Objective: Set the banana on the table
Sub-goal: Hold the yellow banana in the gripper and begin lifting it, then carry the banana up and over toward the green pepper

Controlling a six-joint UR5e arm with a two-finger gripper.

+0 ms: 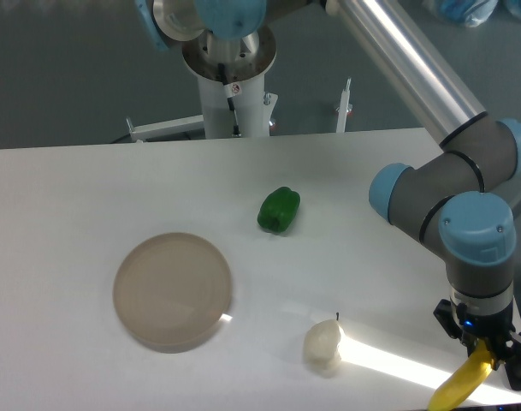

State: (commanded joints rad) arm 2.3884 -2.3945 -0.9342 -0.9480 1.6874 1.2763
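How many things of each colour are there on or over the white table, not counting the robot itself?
Green: 1, the green pepper
Whitish: 1, the pear-shaped fruit
Beige-grey: 1, the round plate
Yellow: 1, the banana, held in the end effector at the lower right
Total: 4

The white table point(89, 180) carries a round beige plate point(172, 291); a green pepper point(279, 210) lies up-right of the plate, a whitish pear point(323, 343) lower-right.
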